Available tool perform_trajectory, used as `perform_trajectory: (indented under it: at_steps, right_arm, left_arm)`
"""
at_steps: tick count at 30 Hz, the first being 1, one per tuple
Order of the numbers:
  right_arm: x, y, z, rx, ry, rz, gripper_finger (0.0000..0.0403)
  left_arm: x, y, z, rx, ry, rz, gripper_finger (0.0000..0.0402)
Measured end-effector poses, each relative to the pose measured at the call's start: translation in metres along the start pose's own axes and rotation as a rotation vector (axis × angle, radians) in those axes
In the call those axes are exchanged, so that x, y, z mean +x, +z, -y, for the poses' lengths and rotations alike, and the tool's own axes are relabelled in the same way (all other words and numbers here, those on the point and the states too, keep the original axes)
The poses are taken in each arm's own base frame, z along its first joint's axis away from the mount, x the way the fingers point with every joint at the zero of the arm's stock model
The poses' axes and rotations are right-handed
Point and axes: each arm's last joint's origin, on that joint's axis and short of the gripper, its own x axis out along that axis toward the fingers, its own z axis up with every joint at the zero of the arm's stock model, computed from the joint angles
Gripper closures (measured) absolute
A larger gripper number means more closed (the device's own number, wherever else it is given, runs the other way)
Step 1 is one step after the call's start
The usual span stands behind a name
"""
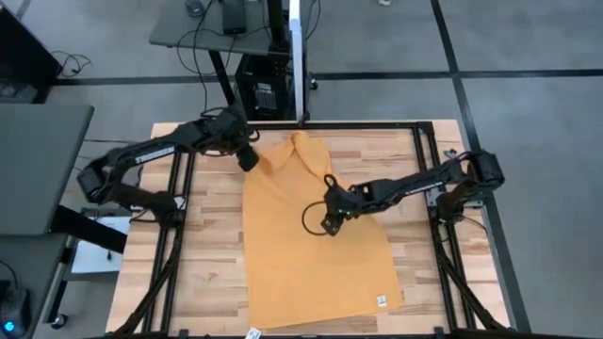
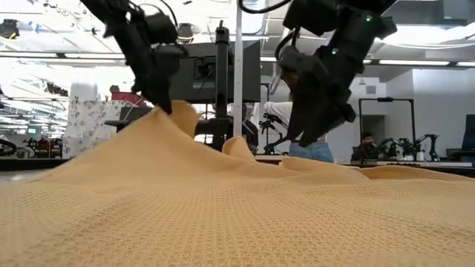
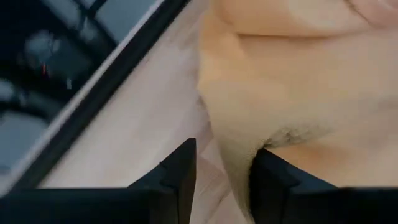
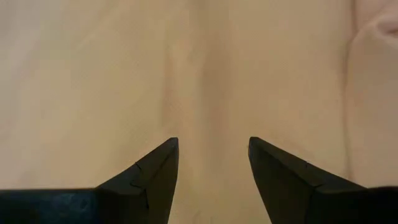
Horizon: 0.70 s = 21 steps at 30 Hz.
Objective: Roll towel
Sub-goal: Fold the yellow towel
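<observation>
We saw the towel (image 2: 223,208) spread on the table (image 1: 203,245); our left hand (image 1: 249,158) stood parted around its edge, our right hand (image 1: 329,224) spread above its middle.

Mustard-orange towel (image 1: 316,254), far corner bunched.

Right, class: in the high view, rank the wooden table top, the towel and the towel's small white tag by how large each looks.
1. Wooden table top, largest.
2. Towel, covering the table's middle strip.
3. White tag, a tiny patch at the towel's near corner.
No ties: each looks clearly smaller than the one before.
</observation>
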Motion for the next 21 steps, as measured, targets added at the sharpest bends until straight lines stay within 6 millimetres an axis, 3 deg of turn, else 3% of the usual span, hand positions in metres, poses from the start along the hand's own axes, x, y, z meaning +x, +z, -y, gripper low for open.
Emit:
perform_trajectory:
  at_steps: [4,8,10,15,21]
  right_arm:
    - [0.013,0.0,0.003,0.001,-0.014,-0.026,0.0214]
    - [0.021,-0.006,-0.001,-0.012,0.036,-0.089,0.0214]
    - [0.021,-0.011,-0.004,-0.027,0.038,-0.102,0.0214]
    - [0.02,-0.015,-0.011,-0.046,0.05,-0.1,0.0214]
    - [0.019,-0.016,-0.012,-0.049,0.05,-0.097,0.0214]
  left_arm:
    - [-0.002,-0.006,0.009,0.142,-0.025,-0.071,0.0291]
    - [0.019,-0.027,0.003,0.183,0.145,-0.346,0.0264]
    - [0.03,-0.035,0.0,0.161,0.15,-0.429,0.025]
    - [0.037,-0.025,0.023,0.16,-0.195,-0.289,0.0232]
    - [0.036,-0.011,0.052,0.387,-0.174,-0.146,0.0231]
